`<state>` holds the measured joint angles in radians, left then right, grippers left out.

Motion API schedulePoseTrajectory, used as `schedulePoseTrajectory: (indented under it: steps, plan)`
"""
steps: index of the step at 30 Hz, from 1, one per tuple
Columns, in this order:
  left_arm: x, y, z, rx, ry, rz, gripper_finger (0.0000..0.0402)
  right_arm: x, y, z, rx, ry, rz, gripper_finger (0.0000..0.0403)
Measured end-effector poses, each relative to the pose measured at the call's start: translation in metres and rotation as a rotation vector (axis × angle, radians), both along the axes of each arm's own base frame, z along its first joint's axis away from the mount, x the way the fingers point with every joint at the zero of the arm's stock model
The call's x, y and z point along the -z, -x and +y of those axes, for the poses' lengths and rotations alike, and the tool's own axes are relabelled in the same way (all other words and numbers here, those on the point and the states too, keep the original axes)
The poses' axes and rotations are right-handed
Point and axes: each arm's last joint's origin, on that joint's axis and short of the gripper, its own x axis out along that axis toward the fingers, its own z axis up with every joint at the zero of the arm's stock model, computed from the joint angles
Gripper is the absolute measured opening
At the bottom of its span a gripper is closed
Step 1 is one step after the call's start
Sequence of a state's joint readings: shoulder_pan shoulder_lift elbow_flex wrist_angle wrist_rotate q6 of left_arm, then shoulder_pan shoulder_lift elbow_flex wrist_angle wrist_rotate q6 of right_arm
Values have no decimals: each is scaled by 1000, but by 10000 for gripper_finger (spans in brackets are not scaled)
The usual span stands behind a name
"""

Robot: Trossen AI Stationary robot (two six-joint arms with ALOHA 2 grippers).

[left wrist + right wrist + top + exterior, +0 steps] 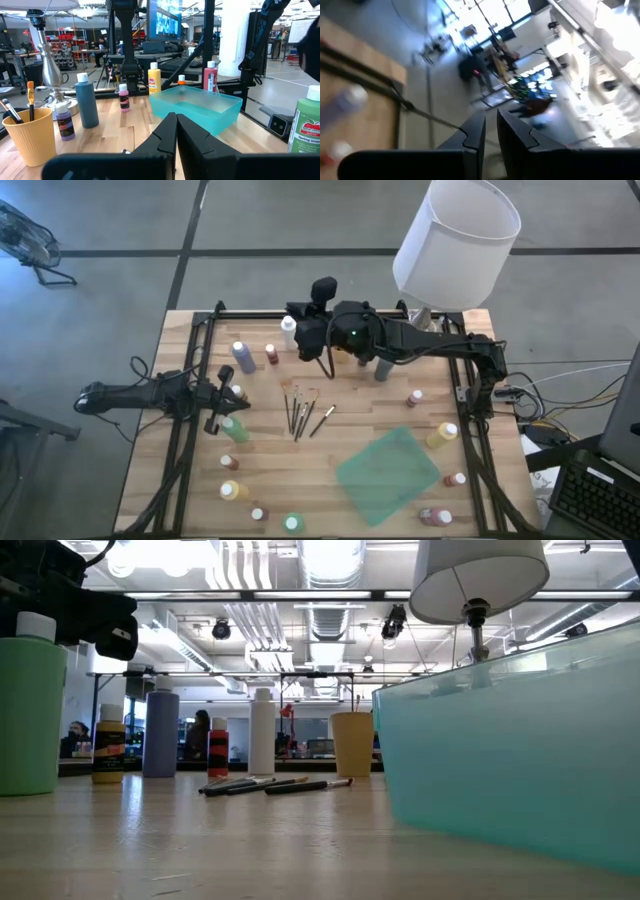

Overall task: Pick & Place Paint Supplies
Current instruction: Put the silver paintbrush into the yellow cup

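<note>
My right gripper [312, 345] hangs high over the table's far middle, pointing left, with a thin dark cable [325, 363] dangling beneath it. Several brushes [305, 415] lie flat on the wood at mid-table. A yellow cup [30, 135] with brushes standing in it sits under my right arm. Paint bottles stand scattered: lavender [243, 357], red [271, 354], white [289, 330], yellow [441, 435], green [235, 428]. My left gripper [176, 130] rests shut and level at the table's left edge, next to the green bottle and touching nothing. My right gripper holds nothing, the fingers level and coming from the table's right. The cable hangs down below the gripper, clear of the table.
A shallow teal tray [388, 475] lies near the front right. A white-shaded lamp [455, 240] stands at the far right corner. A teal bottle [382, 368] stands beside the cup. Black frame rails [205, 360] run along both table sides. More small bottles line the front edge [258, 513].
</note>
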<state>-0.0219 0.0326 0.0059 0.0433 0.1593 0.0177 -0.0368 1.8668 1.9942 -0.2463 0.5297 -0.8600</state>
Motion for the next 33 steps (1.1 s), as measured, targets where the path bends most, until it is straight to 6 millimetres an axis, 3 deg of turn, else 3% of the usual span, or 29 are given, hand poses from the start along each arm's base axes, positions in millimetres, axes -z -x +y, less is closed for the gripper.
schedulePoseTrajectory:
  steps: [5,11,25,33]
  plan:
    - [0,0,0,0,0,0,14,5,-2,-5,-129,-139,-35,32]
    - [0,0,0,0,0,0,14,24,-2,-7,-159,-183,87,15]
    - [0,0,0,0,0,0,14,60,19,22,-178,-229,542,8]
    - [0,0,0,0,0,0,14,72,31,32,-132,-317,682,8]
